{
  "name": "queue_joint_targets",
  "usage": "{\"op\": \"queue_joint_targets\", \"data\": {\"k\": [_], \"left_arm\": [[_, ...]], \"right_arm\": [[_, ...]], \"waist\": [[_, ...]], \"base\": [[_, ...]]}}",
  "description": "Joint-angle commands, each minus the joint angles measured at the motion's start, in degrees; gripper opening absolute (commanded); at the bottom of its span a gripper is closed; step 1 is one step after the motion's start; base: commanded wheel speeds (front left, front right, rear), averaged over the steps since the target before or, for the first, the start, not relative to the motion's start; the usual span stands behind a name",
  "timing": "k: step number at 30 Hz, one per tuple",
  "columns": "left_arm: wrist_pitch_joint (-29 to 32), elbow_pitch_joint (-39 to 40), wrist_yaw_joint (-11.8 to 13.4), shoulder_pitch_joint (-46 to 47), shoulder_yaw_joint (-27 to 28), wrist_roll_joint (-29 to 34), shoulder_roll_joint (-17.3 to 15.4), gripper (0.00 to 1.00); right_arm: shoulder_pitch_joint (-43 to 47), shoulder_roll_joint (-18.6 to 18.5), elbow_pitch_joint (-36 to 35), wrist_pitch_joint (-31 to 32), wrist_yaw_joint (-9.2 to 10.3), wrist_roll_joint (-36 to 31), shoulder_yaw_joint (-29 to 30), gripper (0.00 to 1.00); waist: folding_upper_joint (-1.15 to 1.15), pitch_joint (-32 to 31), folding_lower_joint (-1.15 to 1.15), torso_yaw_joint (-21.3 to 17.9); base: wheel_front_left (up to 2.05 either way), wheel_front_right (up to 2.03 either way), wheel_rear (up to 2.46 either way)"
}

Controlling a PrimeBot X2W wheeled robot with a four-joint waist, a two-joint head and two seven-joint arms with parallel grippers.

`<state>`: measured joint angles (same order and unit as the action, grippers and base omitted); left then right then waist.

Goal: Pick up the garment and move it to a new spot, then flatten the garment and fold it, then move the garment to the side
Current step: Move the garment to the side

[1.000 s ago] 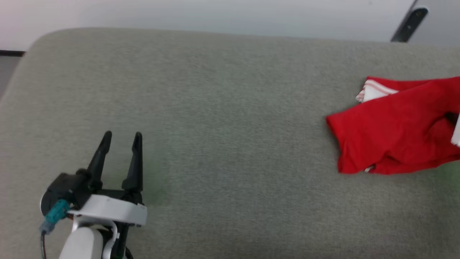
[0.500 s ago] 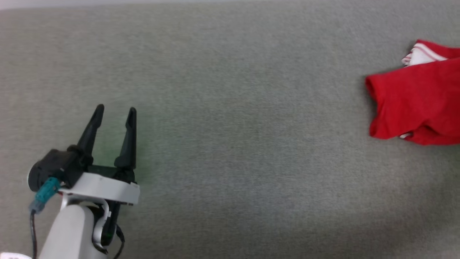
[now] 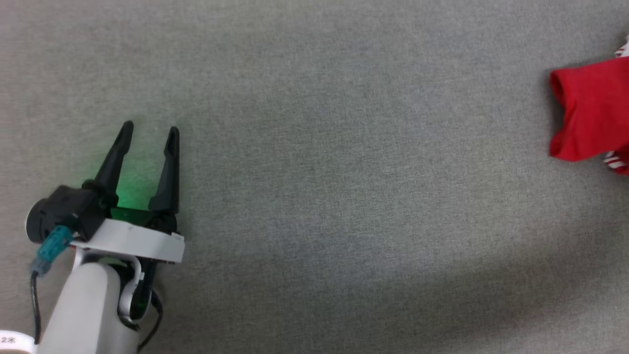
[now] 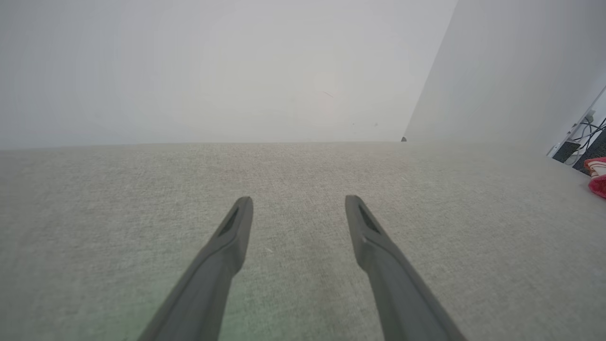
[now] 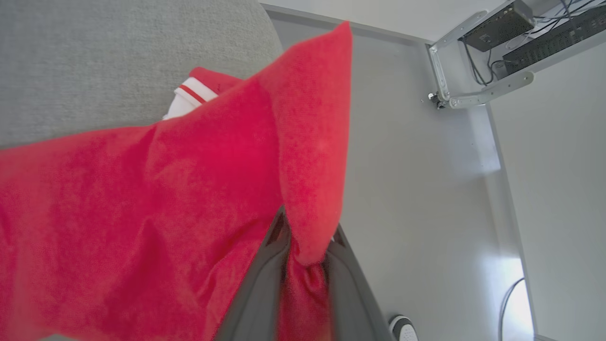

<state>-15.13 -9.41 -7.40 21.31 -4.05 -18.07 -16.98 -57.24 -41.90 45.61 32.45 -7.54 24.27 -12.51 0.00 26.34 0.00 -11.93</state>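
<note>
The garment, red with striped trim, shows as a bunched end at the far right edge of the head view. My right gripper is shut on a fold of the garment, which drapes to the left over the grey cushion; a white sleeve with a red stripe peeks out behind it. Over bare cushion at the lower left stands my left gripper, open with nothing between its fingers, far from the cloth. In the left wrist view the left gripper points along the cushion, and a scrap of the garment shows at the right edge.
The grey fabric cushion spreads wide between my left gripper and the cloth. Beyond its edge lie a pale floor, a metal frame with cables and a shoe tip. A white wall rises behind the cushion.
The head camera has tilted down and turned left, so the cushion's back edge and wall have left its picture and the garment has slid toward the right edge. Left gripper stays open.
</note>
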Motion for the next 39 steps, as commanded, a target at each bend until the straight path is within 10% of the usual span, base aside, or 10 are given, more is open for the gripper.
{"op": "queue_joint_targets", "data": {"k": [1, 20, 23, 25, 39], "left_arm": [[0.05, 0.17, -0.12, 0.86, -0.12, -0.01, -0.21, 1.0], [0.05, -1.53, -0.12, 2.74, -2.63, -0.98, 0.74, 1.0], [0.05, -1.58, -0.12, 1.98, -2.31, -1.21, 0.84, 1.0], [0.05, -1.72, -0.12, 1.42, -1.95, -1.14, 0.88, 1.0], [0.05, -1.35, -0.13, -5.4, 1.17, -1.6, 2.08, 1.0]], "right_arm": [[-0.8, -0.52, -0.45, -0.18, 0.11, -0.57, -0.31, 0.0], [0.46, 6.76, 15.39, -3.04, 0.1, -6.55, 7.58, 0.0], [-0.98, 7.45, 17.52, -3.85, 0.08, -8.08, 8.78, 0.47], [-2.22, 7.4, 18.47, -4.07, 0.08, -9.26, 9.26, 1.0], [-6.1, 9.43, 17.53, -2.55, 0.09, -14.41, 9.49, 1.0]], "waist": [[0.0, 1.31, 0.0, -0.93], [0.0, 2.13, 0.0, 4.75], [0.0, 1.06, 0.0, 5.25], [0.0, 0.02, 0.0, 5.25], [0.0, -10.51, 0.0, 3.0]], "base": [[0.0, 0.0, 0.0], [0.0, 0.0, 0.0], [0.0, 0.0, 0.0], [0.0, 0.0, 0.0], [0.0, 0.0, 0.0]]}}
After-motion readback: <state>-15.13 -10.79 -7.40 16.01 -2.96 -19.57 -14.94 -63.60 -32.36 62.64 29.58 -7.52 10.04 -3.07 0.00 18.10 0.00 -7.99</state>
